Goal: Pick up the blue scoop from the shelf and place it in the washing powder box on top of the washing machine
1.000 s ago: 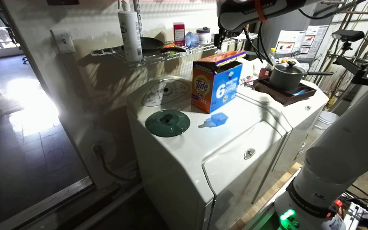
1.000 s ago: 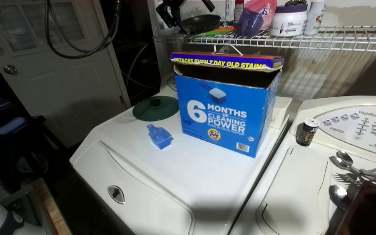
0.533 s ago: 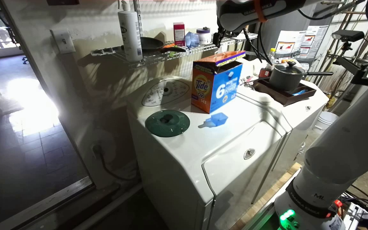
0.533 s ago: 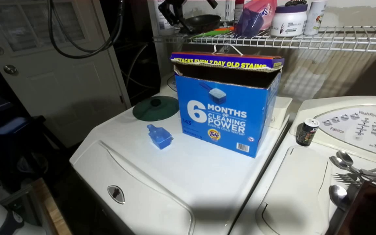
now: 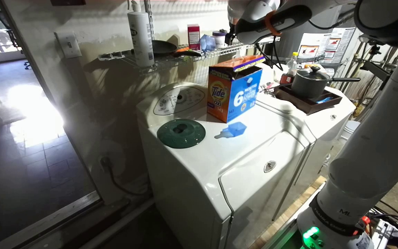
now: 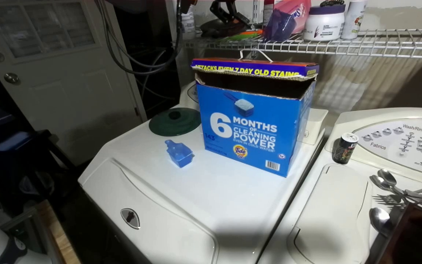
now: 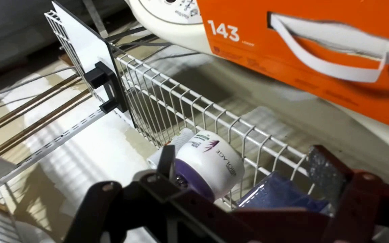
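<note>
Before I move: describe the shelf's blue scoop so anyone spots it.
Find the wire shelf above the washing machine. The blue scoop sits on it, beside a purple-lidded white tub. It is blue and angular where the tub is round; the other scoop lies on the machine.

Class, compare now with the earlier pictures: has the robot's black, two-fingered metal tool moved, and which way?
Yes, the tool moved: in an exterior view it has shifted right, closer to the stationary round white plastic jar with a purple lid.

White boxy washer [image 5: 202,162]: both exterior views above opposite front corners, facing back; top shared
White wire shelf [image 7: 211,105]: wrist view, close, downward
</note>
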